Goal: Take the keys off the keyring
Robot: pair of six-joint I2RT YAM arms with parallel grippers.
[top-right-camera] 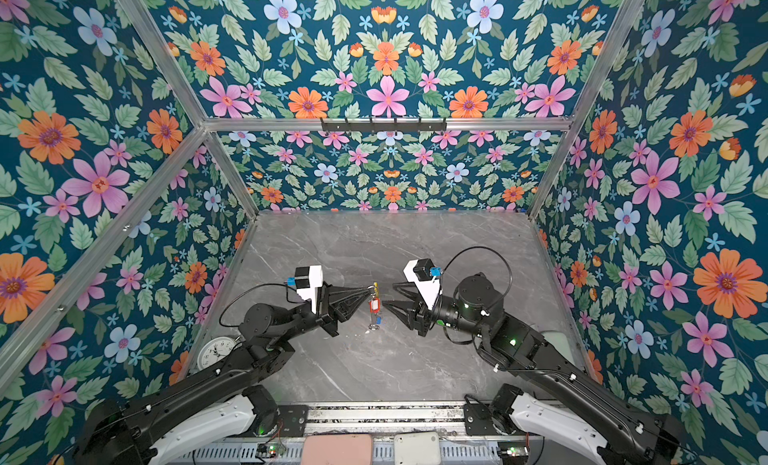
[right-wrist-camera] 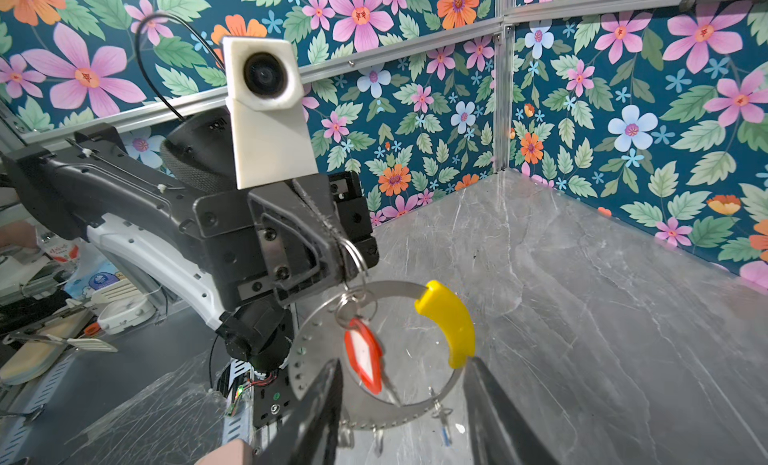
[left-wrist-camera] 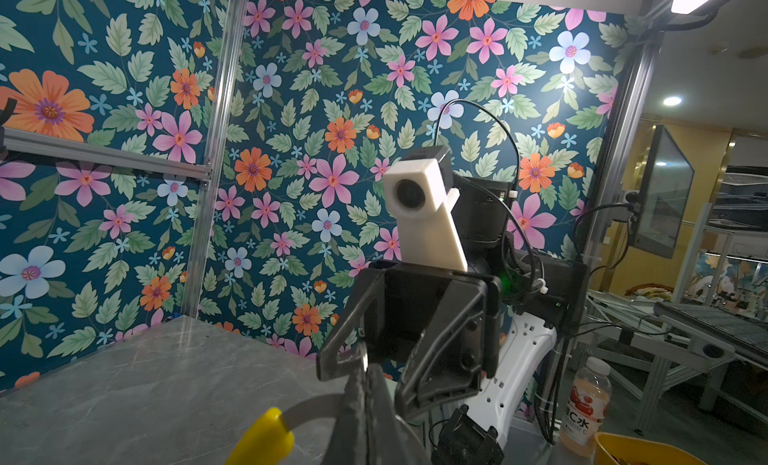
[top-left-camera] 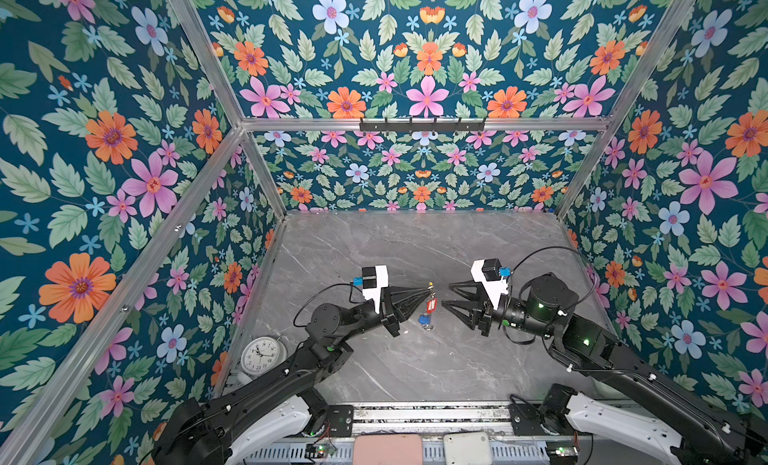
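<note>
The keyring (right-wrist-camera: 419, 415), a thin grey ring with a yellow arc (right-wrist-camera: 451, 321), hangs above the table. My left gripper (top-left-camera: 426, 292) is shut on its upper rim, and the grey band (left-wrist-camera: 311, 409) runs into the shut jaws. The red-tagged key (right-wrist-camera: 363, 355) dangles inside the ring on small silver loops. The blue-tagged key (top-left-camera: 424, 318) hangs at the ring's lower rim. My right gripper (right-wrist-camera: 404, 361) is open, with one finger on each side of the ring's lower part. In both top views it faces the ring edge-on from the right (top-right-camera: 388, 294).
A white alarm clock (top-left-camera: 261, 355) stands at the table's left edge beside the left arm. A pink pad (top-left-camera: 388, 448) and a white box (top-left-camera: 467, 446) lie beyond the front rail. A black hook rail (top-left-camera: 422, 124) is on the back wall.
</note>
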